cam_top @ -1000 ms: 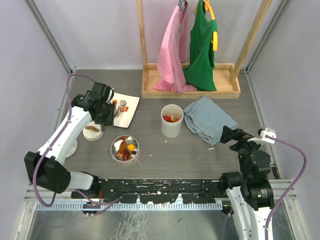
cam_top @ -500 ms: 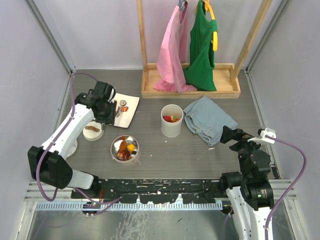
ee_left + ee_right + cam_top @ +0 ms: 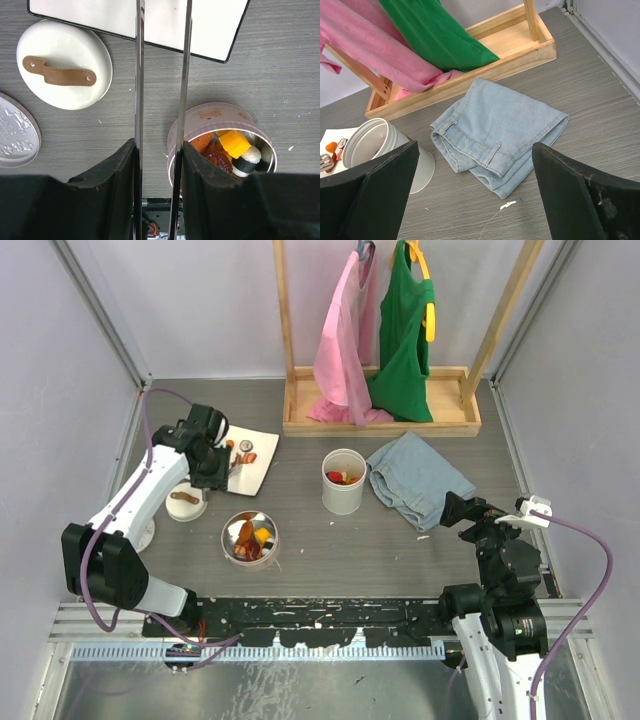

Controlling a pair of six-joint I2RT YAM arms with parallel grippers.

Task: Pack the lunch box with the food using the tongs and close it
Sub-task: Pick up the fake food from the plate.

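The tongs (image 3: 139, 75) are gripped in the left pincer (image 3: 159, 170), whose fingers (image 3: 115, 175) close on the outer sides of the two thin metal arms. The arms run parallel and apart, out over the near edge of the white plate (image 3: 210, 25); their tips lie beyond the top of the wrist view. The round lunch box (image 3: 220, 145) stands uncovered on the counter (image 3: 280, 90) just below the plate, and the right tong arm crosses above its rim. Food (image 3: 232, 142) in orange, yellow and dark brown fills the box; further pieces lie on the plate. A white lid (image 3: 64, 70) with a brown strap handle lies just beside both plate and box, and a silver lid (image 3: 15, 132) lies beyond it at the left. A white cup (image 3: 343, 482) holding more pieces stands between the plate and folded jeans (image 3: 415, 478). A wooden rack (image 3: 380, 420) with pink and green garments occupies the far edge. The right pincer (image 3: 475, 147) stands fully open near the jeans, holding nothing.
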